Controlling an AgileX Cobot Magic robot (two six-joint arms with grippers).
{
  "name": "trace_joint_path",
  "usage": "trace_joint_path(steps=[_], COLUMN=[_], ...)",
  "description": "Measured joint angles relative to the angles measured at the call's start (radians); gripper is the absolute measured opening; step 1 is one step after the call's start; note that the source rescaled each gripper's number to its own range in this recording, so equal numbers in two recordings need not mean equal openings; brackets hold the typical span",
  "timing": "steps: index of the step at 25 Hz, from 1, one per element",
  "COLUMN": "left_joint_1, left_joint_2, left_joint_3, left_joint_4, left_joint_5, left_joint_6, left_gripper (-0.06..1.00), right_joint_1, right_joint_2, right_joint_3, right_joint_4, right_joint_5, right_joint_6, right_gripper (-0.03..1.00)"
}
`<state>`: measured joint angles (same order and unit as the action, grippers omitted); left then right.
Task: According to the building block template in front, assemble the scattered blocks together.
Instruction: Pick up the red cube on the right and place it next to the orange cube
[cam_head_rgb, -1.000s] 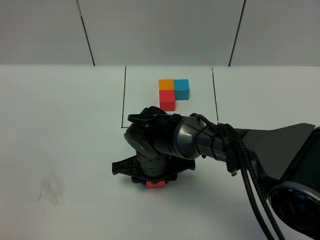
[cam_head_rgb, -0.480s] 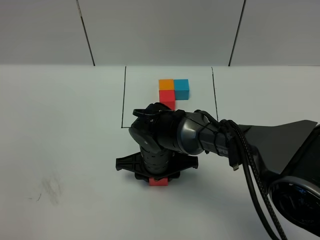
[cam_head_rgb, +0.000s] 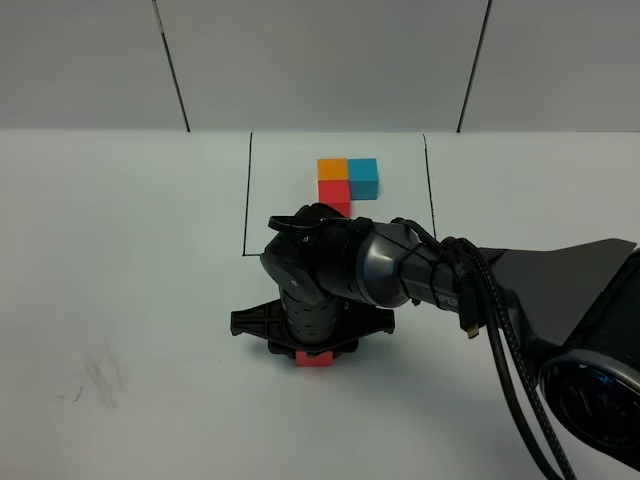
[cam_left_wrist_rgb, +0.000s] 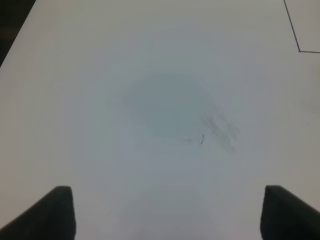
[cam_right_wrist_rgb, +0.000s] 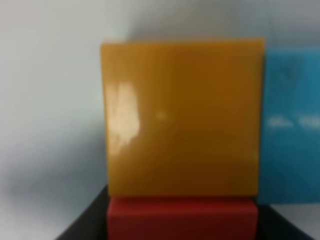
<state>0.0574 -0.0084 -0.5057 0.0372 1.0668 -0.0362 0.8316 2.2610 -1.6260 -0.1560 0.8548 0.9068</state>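
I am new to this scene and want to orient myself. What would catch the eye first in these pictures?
The big dark right arm reaches across the white table and covers the middle of the high view, with a red block peeking out beneath it. Behind it, the template of orange, blue and red cubes sits inside a thin black outline. The right wrist view is filled by an orange block, blue beside it.

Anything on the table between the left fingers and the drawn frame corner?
Only bare table with a faint smudge, per the left wrist view, up to the frame corner.
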Motion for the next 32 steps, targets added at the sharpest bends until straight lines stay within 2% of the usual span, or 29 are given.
trace_joint_path(steps=[32], left_joint_1=[0.0], left_joint_2=[0.0], left_joint_3=[0.0], left_joint_4=[0.001], left_joint_5=[0.0], left_joint_6=[0.001], left_gripper=[0.64], right_joint_1=[-0.006], right_joint_2=[0.013], right_joint_3=[-0.01], right_joint_4=[0.011], right_joint_5=[0.007], right_joint_6=[0.003], right_gripper=[0.0])
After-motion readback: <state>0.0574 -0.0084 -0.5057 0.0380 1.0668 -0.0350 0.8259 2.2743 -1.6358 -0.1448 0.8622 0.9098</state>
